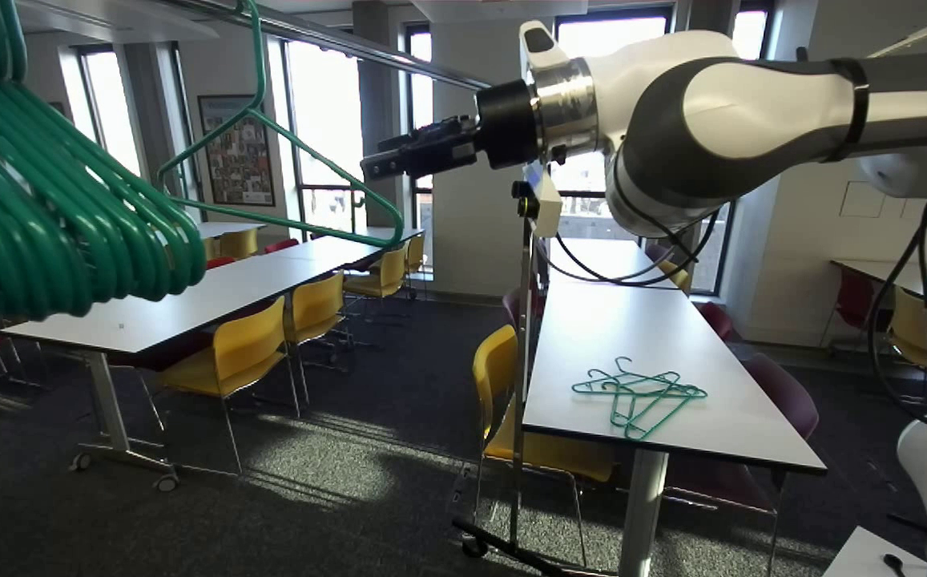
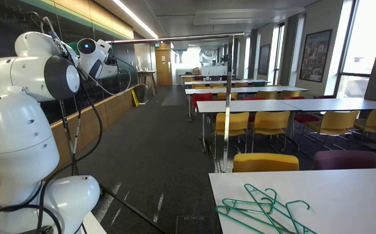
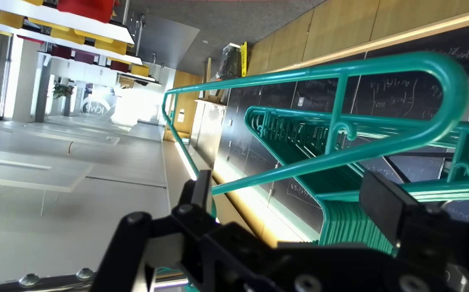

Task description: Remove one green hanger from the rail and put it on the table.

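Holds the gripper point(image 3: 291, 199) out with jaws spread wide. Has the hanger point(image 3: 283, 171) ahead of the jaws, hung on the rail point(image 1: 367, 50), and the bunch point(image 1: 38, 248) beyond. Shows, well below the jaws, the table point(image 1: 607, 320) with loose hangers point(image 2: 267, 213) on it.

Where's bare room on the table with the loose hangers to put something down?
In an exterior view, the table has a bare stretch behind the loose green hangers, running back to the next table. A smaller patch lies between the hangers and the near right corner. It's crowded where the hangers overlap.
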